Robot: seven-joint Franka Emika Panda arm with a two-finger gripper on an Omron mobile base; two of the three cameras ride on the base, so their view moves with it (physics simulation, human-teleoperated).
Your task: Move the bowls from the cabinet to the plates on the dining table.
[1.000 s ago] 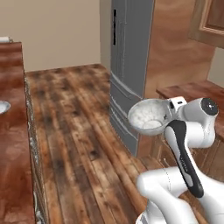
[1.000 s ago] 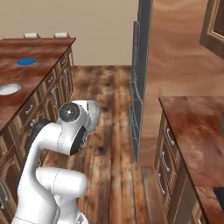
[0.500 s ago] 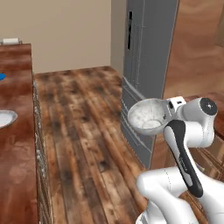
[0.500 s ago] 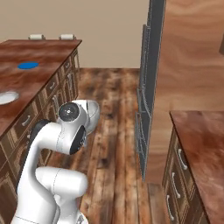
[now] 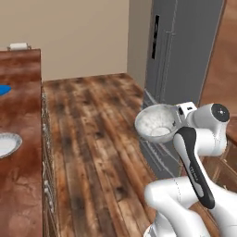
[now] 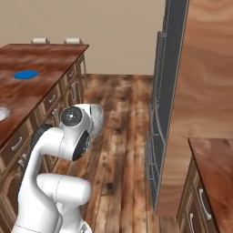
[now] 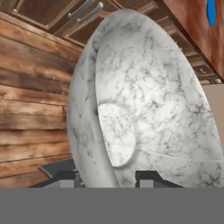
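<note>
gripper (image 7: 107, 177) clamped on rim of pale grey-white speckled round bowl (image 5: 158, 122) | centre-right, left base view | white-grey plate (image 5: 6, 144) + blue plate (image 6: 26, 74) on reddish-brown wooden dining table (image 6: 41, 63), left edge

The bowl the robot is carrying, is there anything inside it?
No. The bowl in the gripper looks empty: the hand view shows its bare, pale marbled inside down to the bottom. Only a strip near the fingers is hidden by its rim.

Open floor (image 5: 92, 139) beside dining table (image 5: 21, 139)
</note>
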